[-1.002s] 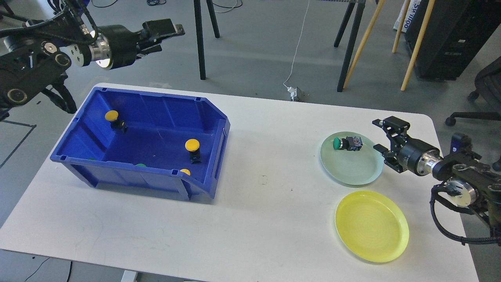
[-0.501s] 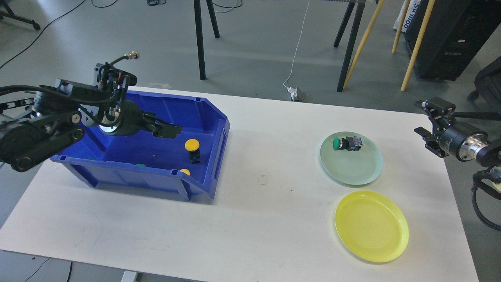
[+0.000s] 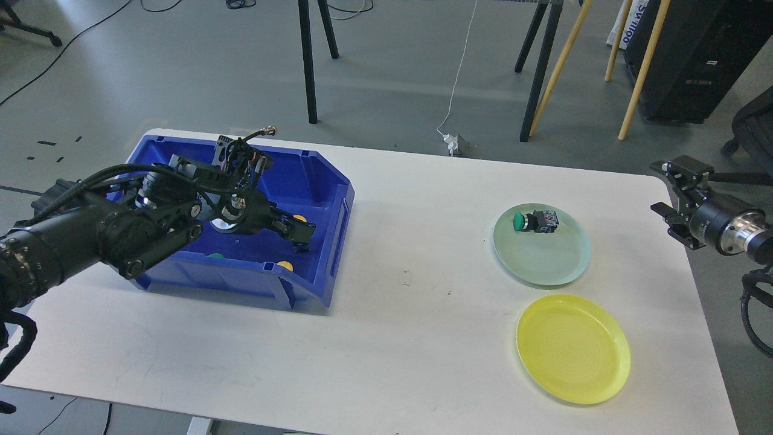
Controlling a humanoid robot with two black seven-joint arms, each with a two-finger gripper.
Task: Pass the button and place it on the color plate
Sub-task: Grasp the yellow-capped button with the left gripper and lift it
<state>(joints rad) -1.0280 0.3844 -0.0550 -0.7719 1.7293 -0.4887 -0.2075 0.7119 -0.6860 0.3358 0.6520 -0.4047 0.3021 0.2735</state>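
While the left arm is reached down into the blue bin [image 3: 181, 275] at the left of the white bench [image 3: 392, 314], its tool [image 3: 300, 232] is lowered at a yellow-capped button [image 3: 299, 219] near the bin's right wall; whether the fingers are spread or pinched on that button cannot be told, since they are seen dark and crowded together. Another yellow cap [image 3: 285, 265] is seen by the bin's front lip, and a green cap [image 3: 215, 255] is partly hidden behind the front wall. A green-capped button [image 3: 534, 221] is laid on its side on the pale green plate [image 3: 543, 266], near its far rim. Just beside that plate, nearer the front edge, the yellow plate [image 3: 574, 350] is set. The right tool [image 3: 675, 193] is held with its fingers spread beyond the bench's right edge, well apart from both plates.
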